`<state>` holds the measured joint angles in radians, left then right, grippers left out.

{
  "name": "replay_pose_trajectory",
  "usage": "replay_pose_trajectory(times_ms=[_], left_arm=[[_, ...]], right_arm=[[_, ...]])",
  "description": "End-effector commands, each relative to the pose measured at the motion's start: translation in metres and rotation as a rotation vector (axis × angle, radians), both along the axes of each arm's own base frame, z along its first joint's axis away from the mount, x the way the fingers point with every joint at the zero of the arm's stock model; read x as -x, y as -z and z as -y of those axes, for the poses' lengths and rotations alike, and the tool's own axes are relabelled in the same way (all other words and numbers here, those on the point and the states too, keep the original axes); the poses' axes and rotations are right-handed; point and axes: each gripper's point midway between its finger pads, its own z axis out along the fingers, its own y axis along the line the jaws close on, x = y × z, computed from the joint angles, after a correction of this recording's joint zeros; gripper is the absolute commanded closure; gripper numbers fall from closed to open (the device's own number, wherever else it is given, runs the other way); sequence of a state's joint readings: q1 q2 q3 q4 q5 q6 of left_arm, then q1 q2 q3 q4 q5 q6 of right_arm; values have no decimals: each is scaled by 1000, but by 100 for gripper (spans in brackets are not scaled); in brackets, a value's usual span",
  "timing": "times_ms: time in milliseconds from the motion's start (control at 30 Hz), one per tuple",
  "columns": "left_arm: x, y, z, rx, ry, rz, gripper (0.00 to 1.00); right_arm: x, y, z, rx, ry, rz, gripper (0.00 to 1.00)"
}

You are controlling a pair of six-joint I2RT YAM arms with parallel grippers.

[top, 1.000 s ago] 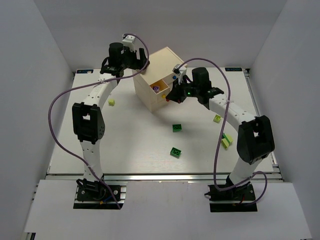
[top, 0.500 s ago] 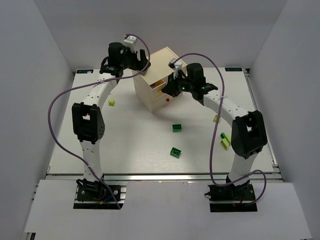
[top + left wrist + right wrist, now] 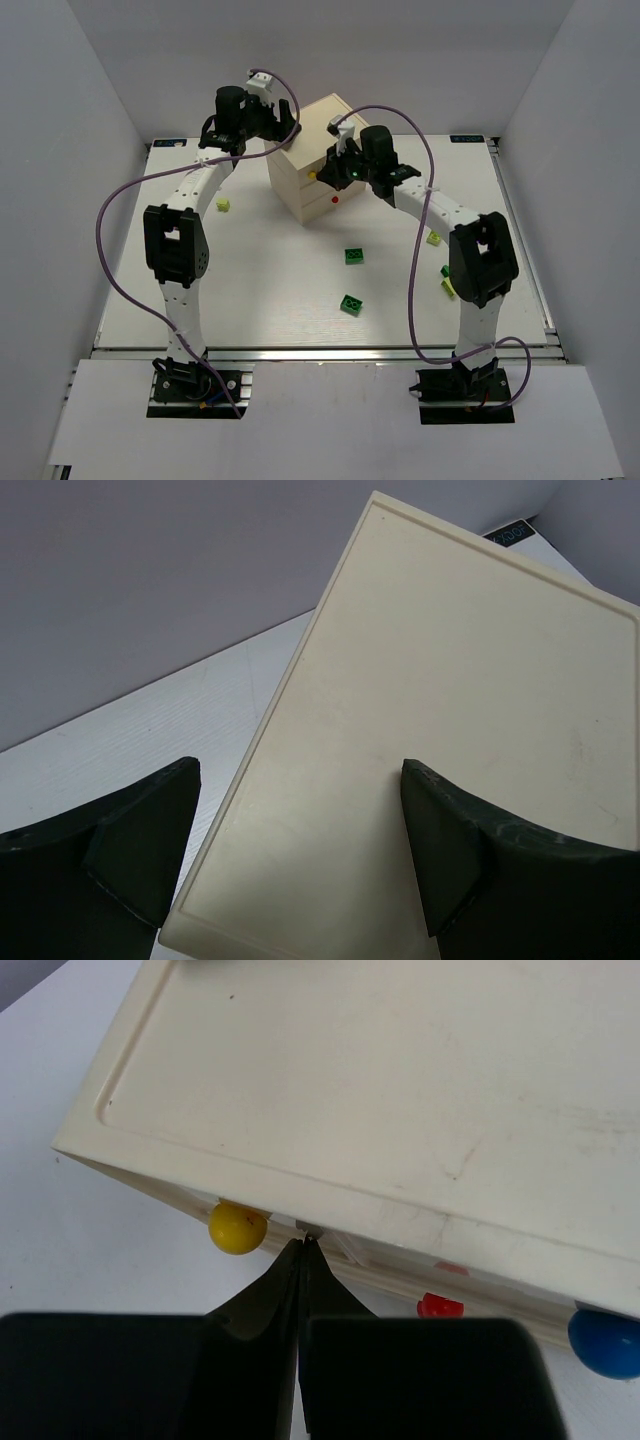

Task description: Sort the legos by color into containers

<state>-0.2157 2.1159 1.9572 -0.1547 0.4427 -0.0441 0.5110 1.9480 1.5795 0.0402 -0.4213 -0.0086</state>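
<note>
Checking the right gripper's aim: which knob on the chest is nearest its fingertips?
The yellow knob, beside the shut right gripper; the red knob and blue knob lie farther off.

Legos [image 3: 354, 256] lie on the table [image 3: 270, 285] before the chest [image 3: 312, 150].

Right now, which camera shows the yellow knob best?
The right wrist camera: the yellow knob is big, round and sharp under the chest top edge. The top camera shows only a tiny yellow speck; the left wrist camera shows just the chest top, no knob.
</note>
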Motion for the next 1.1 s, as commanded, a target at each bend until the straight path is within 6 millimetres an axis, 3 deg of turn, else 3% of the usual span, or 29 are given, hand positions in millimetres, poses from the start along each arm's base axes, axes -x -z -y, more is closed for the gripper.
replay_pose_trajectory(times_ms=[0,200,233,267,333,400,433,467,567,600,733,900,1067], left_arm=[[19,35,1,-46,32,-117,10],[13,18,-4,-31,-21,-89,8],[13,17,-5,-29,-27,-93,8],[12,14,-5,-25,-34,-90,8],[9,9,-8,-21,-61,-83,7],[4,4,-18,-14,-103,-74,6],[4,5,-20,-15,-116,-77,6],[4,5,-20,-11,-121,-80,6],[5,1,-25,5,-134,-75,6],[6,-1,-23,11,-123,-71,6],[11,0,-21,23,-106,-78,5],[11,-2,-23,34,-97,-76,5],[13,3,-18,51,-76,-93,5]], right_arm=[[-22,-38,-8,-46,30,135,100],[4,-44,16,-29,29,154,94],[10,-59,26,-39,38,178,90],[15,-50,33,-24,39,165,87],[30,-59,43,-20,20,175,76],[40,-48,56,14,11,157,67],[47,-55,60,13,4,174,59],[48,-44,69,28,15,153,55],[55,-33,76,15,25,89,44],[50,-25,82,7,31,55,39],[50,-7,74,-76,-70,-71,32],[20,18,56,-140,-78,-174,34],[-5,24,44,-211,-36,-197,36]])
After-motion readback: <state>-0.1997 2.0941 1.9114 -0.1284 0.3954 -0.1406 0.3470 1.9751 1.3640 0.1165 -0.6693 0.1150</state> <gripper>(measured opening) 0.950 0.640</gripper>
